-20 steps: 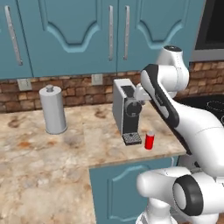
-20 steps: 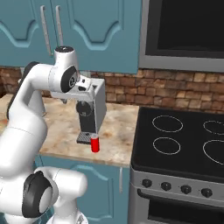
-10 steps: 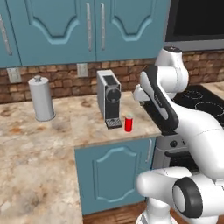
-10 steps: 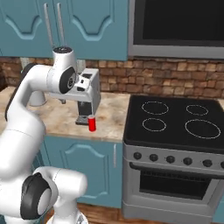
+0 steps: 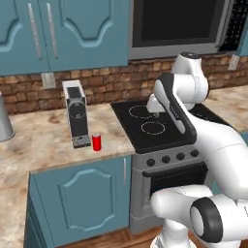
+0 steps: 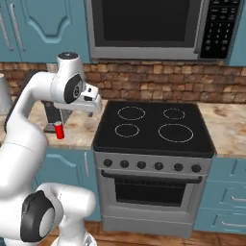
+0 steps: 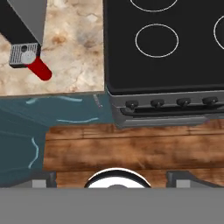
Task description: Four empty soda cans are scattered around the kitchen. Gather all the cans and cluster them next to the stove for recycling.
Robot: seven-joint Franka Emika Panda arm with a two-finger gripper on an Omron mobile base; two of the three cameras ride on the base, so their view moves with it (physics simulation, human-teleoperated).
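The stove (image 5: 160, 131) stood between two stretches of counter (image 5: 43, 145), under the microwave (image 6: 153, 29). On the counter to its left, a soda can (image 5: 97, 142) stood near the front edge, just right of the coffee machine (image 5: 76, 114) and close to its drip tray. The can was apart from the stove, with bare counter between them. Wall cabinets (image 5: 58, 34) hung above the coffee machine, to the left of the microwave.
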